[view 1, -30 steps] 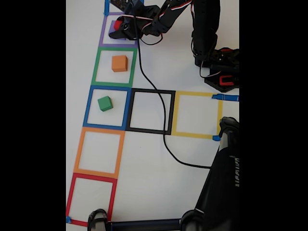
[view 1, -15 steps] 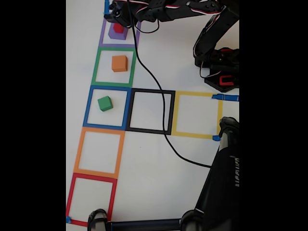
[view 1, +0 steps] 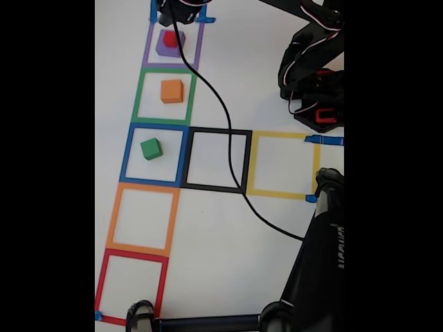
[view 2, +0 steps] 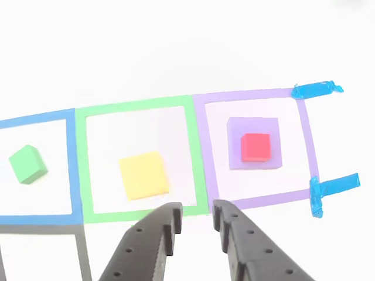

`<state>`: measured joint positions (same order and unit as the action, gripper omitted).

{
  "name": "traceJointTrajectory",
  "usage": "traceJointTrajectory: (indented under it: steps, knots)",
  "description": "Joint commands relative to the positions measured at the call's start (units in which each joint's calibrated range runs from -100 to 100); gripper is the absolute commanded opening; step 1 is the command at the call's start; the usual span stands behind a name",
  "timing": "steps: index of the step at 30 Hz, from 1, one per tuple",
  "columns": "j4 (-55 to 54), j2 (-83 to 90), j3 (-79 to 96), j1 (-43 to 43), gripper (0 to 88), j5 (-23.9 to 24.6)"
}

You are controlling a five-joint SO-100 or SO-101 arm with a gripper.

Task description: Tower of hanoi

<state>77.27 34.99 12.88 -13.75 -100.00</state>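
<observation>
— Where's the gripper (view 2: 196, 218)?

— Raised above the surface (view 2: 176, 47), its jaws a little apart with nothing between them, tips over the seam between the green and purple tape squares.

— And the cubes?

— The red cube (view 2: 256, 146) sits on the purple cube (view 2: 234, 132), ahead and right in the other view. The orange cube (view 2: 144, 174) lies just left; the green cube (view 2: 27, 163) farther left. Open room all around.

Pretty blown out in the other view: the white table (view 2: 176, 47) glares above the purple cube (view 2: 234, 158), edges soft. Fixed view's bright, slightly blurry, black side bars.
</observation>
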Motion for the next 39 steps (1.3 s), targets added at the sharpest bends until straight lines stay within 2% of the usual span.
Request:
traceJointTrajectory:
  steps: [1,9,19,22,25,27,39]
  knots:
    - [9.37,2.03,-10.97,6.37,1.1,0.00]
    - [18.85,3.32,-16.97,18.16,1.1,0.00]
    - [19.33,3.80,-16.34,28.90,1.1,0.00]
    - [16.74,4.29,-12.43,31.10,4.8,0.00]
    - [9.05,5.66,-3.70,31.87,20.2,0.00]
    - [2.09,6.47,3.12,31.39,26.3,0.00]
    - [-47.47,10.18,43.30,31.78,36.5,0.00]
